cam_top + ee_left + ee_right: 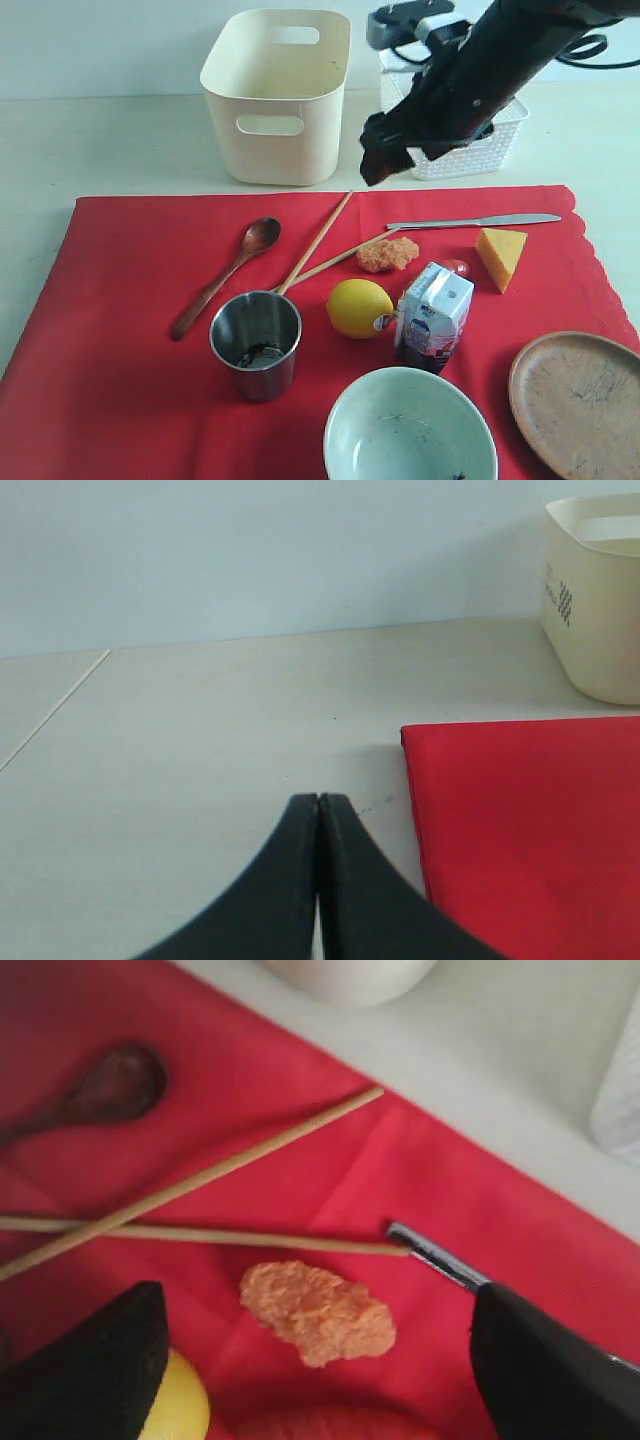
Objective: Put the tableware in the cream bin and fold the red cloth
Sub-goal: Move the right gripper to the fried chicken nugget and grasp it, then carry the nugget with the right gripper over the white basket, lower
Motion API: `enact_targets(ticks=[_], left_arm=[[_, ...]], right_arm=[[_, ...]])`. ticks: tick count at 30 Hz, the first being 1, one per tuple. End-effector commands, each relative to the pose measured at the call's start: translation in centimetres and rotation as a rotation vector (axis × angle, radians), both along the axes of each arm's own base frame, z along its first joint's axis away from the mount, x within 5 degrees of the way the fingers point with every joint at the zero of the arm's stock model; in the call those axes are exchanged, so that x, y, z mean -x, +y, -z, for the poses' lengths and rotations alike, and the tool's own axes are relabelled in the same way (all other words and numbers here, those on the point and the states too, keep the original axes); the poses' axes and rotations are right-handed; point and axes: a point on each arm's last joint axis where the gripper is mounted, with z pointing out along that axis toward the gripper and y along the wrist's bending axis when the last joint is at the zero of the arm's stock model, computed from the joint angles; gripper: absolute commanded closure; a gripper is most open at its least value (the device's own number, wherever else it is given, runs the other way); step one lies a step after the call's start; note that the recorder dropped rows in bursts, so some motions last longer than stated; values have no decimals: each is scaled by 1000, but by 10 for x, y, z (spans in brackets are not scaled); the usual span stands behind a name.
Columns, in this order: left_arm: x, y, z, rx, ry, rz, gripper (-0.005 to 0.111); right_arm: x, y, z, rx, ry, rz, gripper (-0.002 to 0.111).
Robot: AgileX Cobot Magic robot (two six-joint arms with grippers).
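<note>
The red cloth [120,330] lies flat on the table and carries the wooden spoon [225,275], crossed chopsticks [315,243], silver knife [475,221], steel cup [256,343], pale bowl [408,425] and brown plate [580,400]. Behind the cloth stands the cream bin [275,95]. My right gripper [380,160] hangs open above the cloth's far edge. In its wrist view the right gripper [320,1305] straddles an orange food piece [330,1325], with the knife tip [435,1255] and chopsticks [200,1175] just beyond. My left gripper [318,800] is shut and empty, over bare table beside the cloth's corner [530,820].
A lemon [359,307], milk carton [434,313], cheese wedge [500,255] and a small red item [456,267] lie among the tableware. A white lattice basket [470,150] stands right of the bin, partly behind my right arm.
</note>
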Motion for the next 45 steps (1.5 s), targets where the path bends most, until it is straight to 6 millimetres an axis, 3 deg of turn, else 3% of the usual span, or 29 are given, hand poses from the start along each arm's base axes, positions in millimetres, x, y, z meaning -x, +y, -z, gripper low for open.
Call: enact_targets(ticks=[1,15,24,29,32,39,45], left_arm=[[0,0,-1,3,-12,4,105],[0,0,-1,3,-12,4,105],[0,0,-1,3,-12,4,105],[0,0,-1,3,-12,4,105],[0,0,-1,3,-12,4,105],[0,0,-1,3,-12,4,105],[0,0,-1,3,-12,4,105]], right_arm=[[15,8,12,54,7,-68,30],[11,10,73,121,122,-71,30],[6,11,99,135,135,-60,30],[4,12,102,135,115,-65,32],[3,12,102,138,109,-79,42],[4,12,101,138,114,-80,79],[5,12,81,119,73,-78,101]])
